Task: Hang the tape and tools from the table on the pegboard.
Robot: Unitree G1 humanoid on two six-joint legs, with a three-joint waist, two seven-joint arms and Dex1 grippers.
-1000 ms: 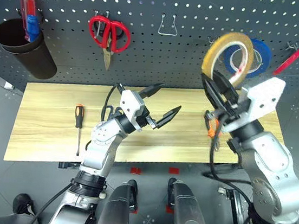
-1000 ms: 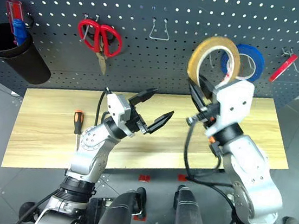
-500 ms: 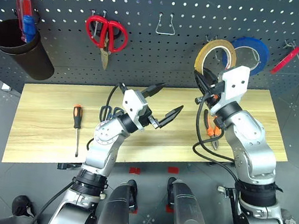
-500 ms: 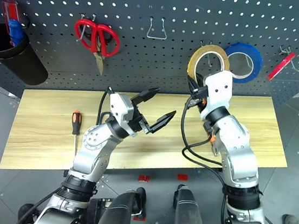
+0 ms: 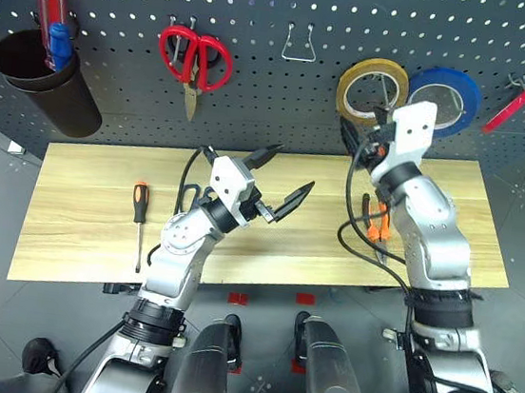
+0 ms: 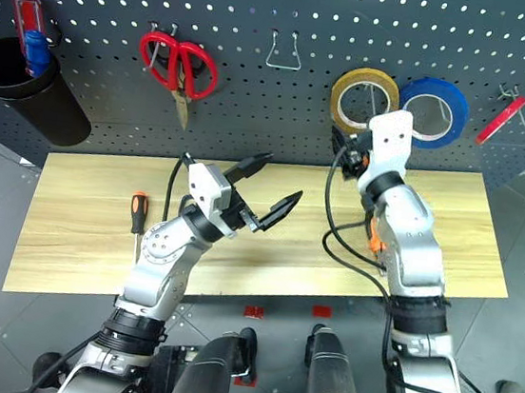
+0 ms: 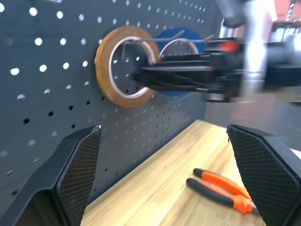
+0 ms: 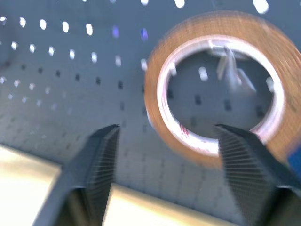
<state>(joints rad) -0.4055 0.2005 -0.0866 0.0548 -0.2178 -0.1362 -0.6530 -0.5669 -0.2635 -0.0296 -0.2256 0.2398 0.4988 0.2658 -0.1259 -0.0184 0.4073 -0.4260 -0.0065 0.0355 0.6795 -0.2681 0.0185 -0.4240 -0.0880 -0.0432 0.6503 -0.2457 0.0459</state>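
Note:
The yellow-tan tape [image 5: 372, 90] hangs on a hook of the dark pegboard [image 5: 267, 5], left of a blue roll [image 5: 444, 99]. My right gripper [image 8: 164, 132] is open just below and in front of the tape, with nothing between its fingers. The left wrist view shows its dark fingers [image 7: 155, 77] level with the ring's hole. My left gripper [image 5: 289, 171] hovers open and empty over the middle of the table [image 5: 77, 222]. The orange-and-black pliers [image 5: 374, 225] lie on the wood under my right arm. The screwdriver [image 5: 138, 215] lies at the table's left.
Red-handled scissors [image 5: 195, 59] hang on the board's left, beside a dark cup [image 5: 47, 79] holding a blue-and-red tool. An empty wire hook [image 5: 298, 46] sits between the scissors and the tape. A red item [image 5: 510, 96] hangs at the far right.
My right arm carried the tape forward to the pegboard, then opened and let it go. The tape now hangs from the hook. My left gripper stayed put.

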